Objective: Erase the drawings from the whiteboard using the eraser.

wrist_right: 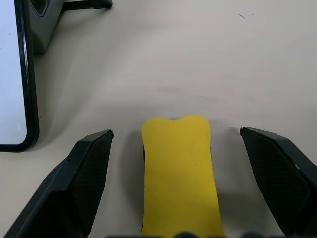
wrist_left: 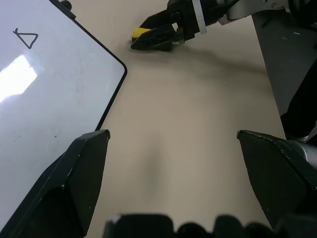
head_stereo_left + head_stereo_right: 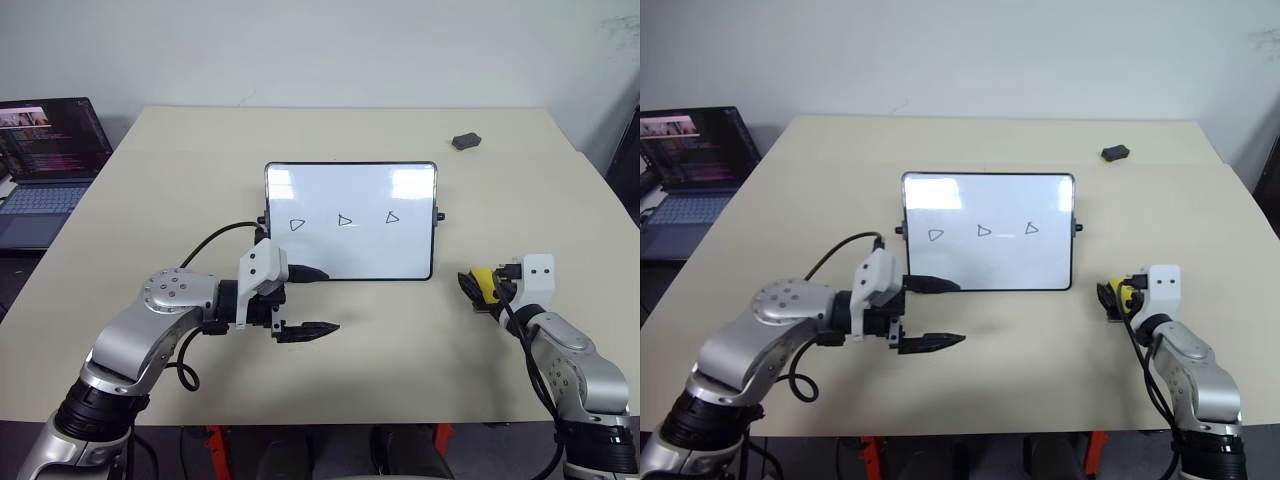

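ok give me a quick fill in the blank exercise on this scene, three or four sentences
1. The glossy white board with the thin black frame carries ____ small black triangle outlines.
2. The bright yellow block eraser lies between the open fingers of the ____ gripper.
3. The small dark grey lump lies on the beige ____.
4. At the table's left stands an open ____.

Missing words: three; right; table; laptop

Four views: a stereo head pair and two wrist cameras.
The head pair looked forward and down over the counter (image 3: 400, 330) from well back, both eyes sharing the whole board (image 3: 350, 220). Each wrist camera sat low and close; the left faced across the board's corner toward the right end effector (image 2: 158, 37), the right faced the eraser (image 1: 179, 173).
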